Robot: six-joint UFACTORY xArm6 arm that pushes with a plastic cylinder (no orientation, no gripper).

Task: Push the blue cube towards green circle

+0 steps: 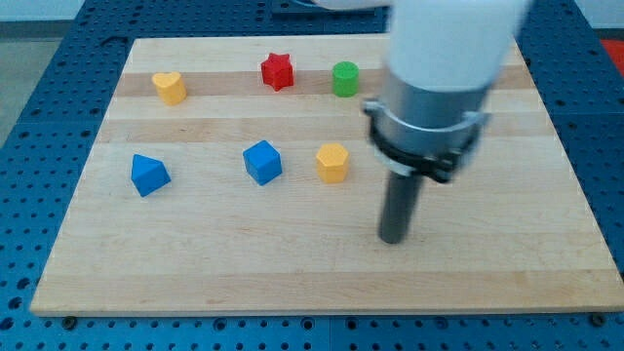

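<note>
My tip [392, 238] rests on the tabletop [292, 273] right of centre, nearer the bottom edge, well apart from every block. The arm carries no gripper, only the rod, so nothing is held.

The blue cube [262, 162] lies left of centre, mid-depth. The green circle [344, 79], a short cylinder, stands near the top edge, slightly right of centre, up and to the right of the cube.

Risks from this position:
- The yellow hexagonal block [332, 162] sits just beside the cube on its right, between my tip and the cube. A direct approach would likely strike it first.
- My tip must reach the cube's lower-left side. An off-centre contact would probably rotate the cube and deflect it.
- The red star [278, 71] lies left of the green circle. A push aimed too steeply could drive the cube into it.

The blue triangular block [149, 175] and yellow heart [170, 87] are clear of the path. No containers are present.
</note>
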